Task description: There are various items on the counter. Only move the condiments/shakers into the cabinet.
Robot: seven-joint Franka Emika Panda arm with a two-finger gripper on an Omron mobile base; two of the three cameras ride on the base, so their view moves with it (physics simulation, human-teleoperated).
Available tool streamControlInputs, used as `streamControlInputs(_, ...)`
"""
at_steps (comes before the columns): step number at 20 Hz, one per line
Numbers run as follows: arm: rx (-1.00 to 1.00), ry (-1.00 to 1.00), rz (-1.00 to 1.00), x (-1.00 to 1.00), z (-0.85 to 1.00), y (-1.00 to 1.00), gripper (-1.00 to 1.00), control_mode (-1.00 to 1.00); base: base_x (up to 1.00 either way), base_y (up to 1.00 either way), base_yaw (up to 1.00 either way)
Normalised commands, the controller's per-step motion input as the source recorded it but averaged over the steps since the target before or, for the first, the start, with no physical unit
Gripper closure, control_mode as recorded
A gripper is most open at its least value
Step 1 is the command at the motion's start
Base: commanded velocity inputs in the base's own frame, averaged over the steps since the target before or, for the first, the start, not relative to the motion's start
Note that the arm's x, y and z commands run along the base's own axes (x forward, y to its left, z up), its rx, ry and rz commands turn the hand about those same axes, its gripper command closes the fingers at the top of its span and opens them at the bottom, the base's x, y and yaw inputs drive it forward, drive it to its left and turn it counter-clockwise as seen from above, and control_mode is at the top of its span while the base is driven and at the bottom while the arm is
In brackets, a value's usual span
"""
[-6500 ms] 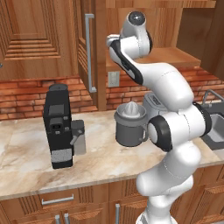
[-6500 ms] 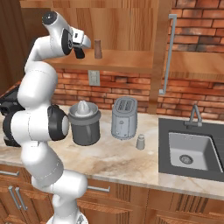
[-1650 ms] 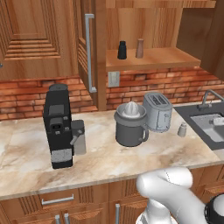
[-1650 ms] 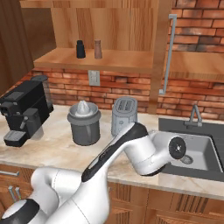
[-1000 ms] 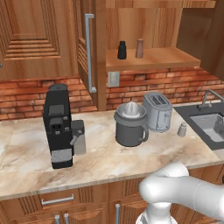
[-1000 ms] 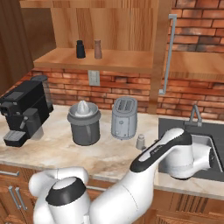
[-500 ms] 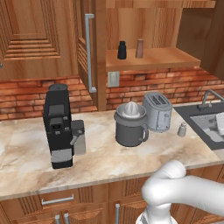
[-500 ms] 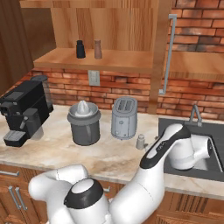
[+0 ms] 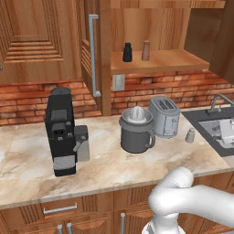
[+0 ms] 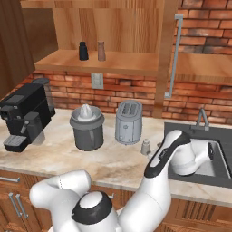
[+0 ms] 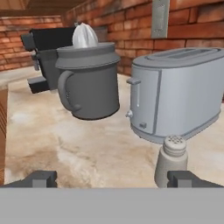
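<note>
End effector (image 11: 112, 178): we see its two dark tips at the bottom of the hand view, spread wide and grasping nothing; we judge it released

Pale grey shaker (image 11: 172, 160): we find it at the lower right of the hand view, upright on the worktop, just inside the right tip and well off the midline between the tips; in the right base view it sits just right of the toaster, at centre frame

Toaster (image 11: 177, 92): we see it right behind the shaker, near enough that a forward push could meet its side

Juicer (image 11: 89, 79): we place it at upper centre-left of the hand view, apart from the shaker

Coffee machine (image 9: 61, 131): we see it at the left of the left base view, well apart from the others

Worktop (image 9: 105, 167): we see the marble slab running across the middle of the frame

Black shaker (image 9: 127, 52) and brown shaker (image 9: 146, 50): we find both upright, side by side, on the cabinet (image 9: 155, 61) shelf at upper centre; we judge two of three done

Risk: we think the off-centre line-up is the danger; closing from here, the right tip could strike the shaker first and tip it or skid it against the toaster

Risk: we think the tapered body could slip from a grip taken too high
</note>
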Motion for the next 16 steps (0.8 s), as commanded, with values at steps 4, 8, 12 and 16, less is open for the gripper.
streamControlInputs(4, 0.00, 0.00, 0.00, 0.23, -0.07, 0.11, -1.00, -1.00, 0.00, 0.00, 0.00)
streamControlInputs(8, 0.00, 0.00, 0.00, 0.35, -0.09, 0.09, -1.00, -1.00, 0.00, 0.00, 0.00)
streamControlInputs(12, 0.00, 0.00, 0.00, 0.29, -0.17, 0.02, -1.00, -1.00, 0.00, 0.00, 0.00)
streamControlInputs(16, 0.00, 0.00, 0.00, 0.24, -0.19, 0.03, -1.00, -1.00, 0.00, 0.00, 0.00)
